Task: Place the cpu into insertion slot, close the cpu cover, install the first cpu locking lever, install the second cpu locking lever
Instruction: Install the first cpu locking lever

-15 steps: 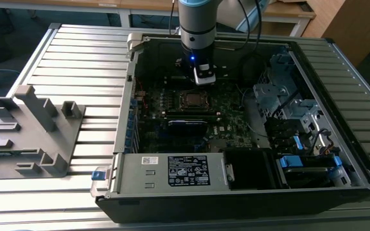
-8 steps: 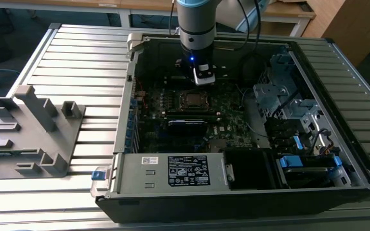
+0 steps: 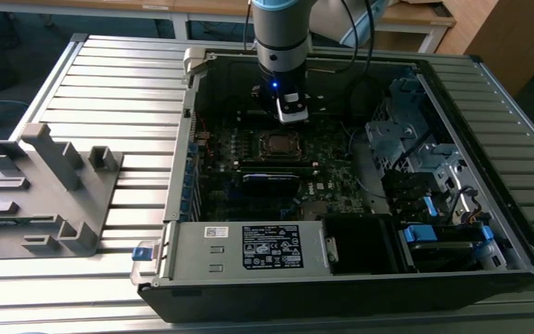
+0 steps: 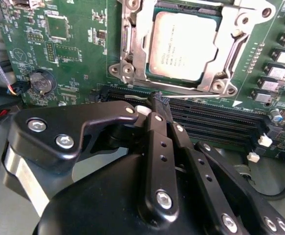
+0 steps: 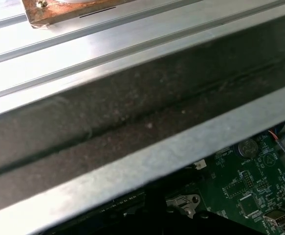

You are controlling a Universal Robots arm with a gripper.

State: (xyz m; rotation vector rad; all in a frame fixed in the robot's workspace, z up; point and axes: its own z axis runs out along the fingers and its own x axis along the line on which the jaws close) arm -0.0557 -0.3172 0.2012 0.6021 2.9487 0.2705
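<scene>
**Edges / clearance.** Open PC case (image 3: 341, 299) lies on the slatted counter (image 3: 119, 76). In the exterior view the arm reaches down inside, near the case's far wall. End effector (image 3: 290, 113) hangs above the motherboard (image 3: 341, 181), just beyond the socket, w/ open room on both sides. In the second wrist view the end effector (image 4: 159, 100) has its fingers (image 4: 154, 132) drawn together at the tips, nothing between them. Tips sit over the black memory slots (image 4: 215, 117), just beside the socket edge.

**Task parts.** The cpu (image 4: 181, 46) lies flat in the socket, grey top up. The cpu cover (image 4: 138, 54) lies down around it, cpu showing through its window. Lever latch state: cannot tell.

**Hidden / cut off.** In the first wrist view the case wall rim (image 5: 147, 161) runs across in front of the board. Beyond it a coin cell (image 5: 248, 147) shows.

**Surroundings.**
- Power supply (image 3: 248, 247) sits at the case's near end.
- Drive bays (image 3: 416, 146) line the exterior view's right.
- A grey fixture (image 3: 44, 188) stands on the counter, well apart from the case.
</scene>
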